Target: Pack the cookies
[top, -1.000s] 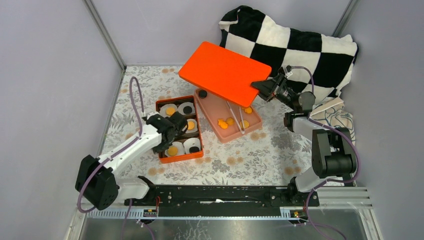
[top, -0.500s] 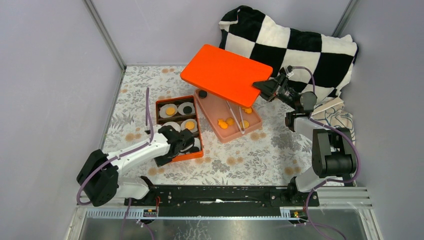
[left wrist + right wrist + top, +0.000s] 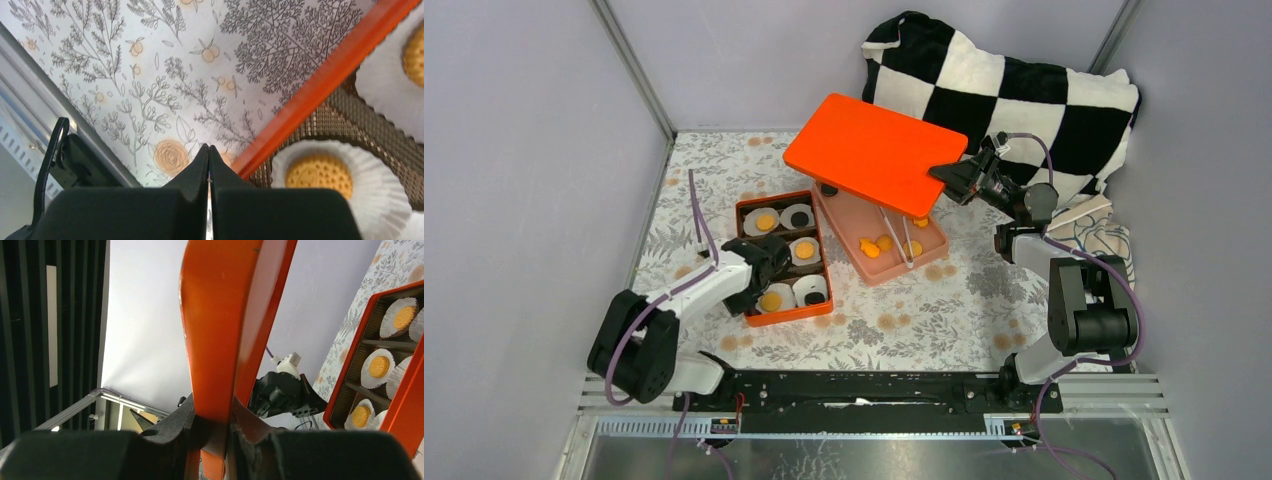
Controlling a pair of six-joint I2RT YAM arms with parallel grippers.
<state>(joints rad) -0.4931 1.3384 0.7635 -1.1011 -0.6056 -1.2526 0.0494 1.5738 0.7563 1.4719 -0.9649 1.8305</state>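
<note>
Being pinched in the right gripper (image 3: 946,175), a flat orange lid (image 3: 874,152) is being held over golden disc cookies (image 3: 884,242) not yet packed, the left gripper (image 3: 208,155) closed and empty.

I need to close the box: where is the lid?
Top view, centre-back: the lid hangs tilted above the pink tray, clamped by the right gripper.

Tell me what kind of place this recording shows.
Probably a lab robot cell, not a kitchen: plain panel walls on aluminium framing, a floral tablecloth, and a black mounting rail.
</note>
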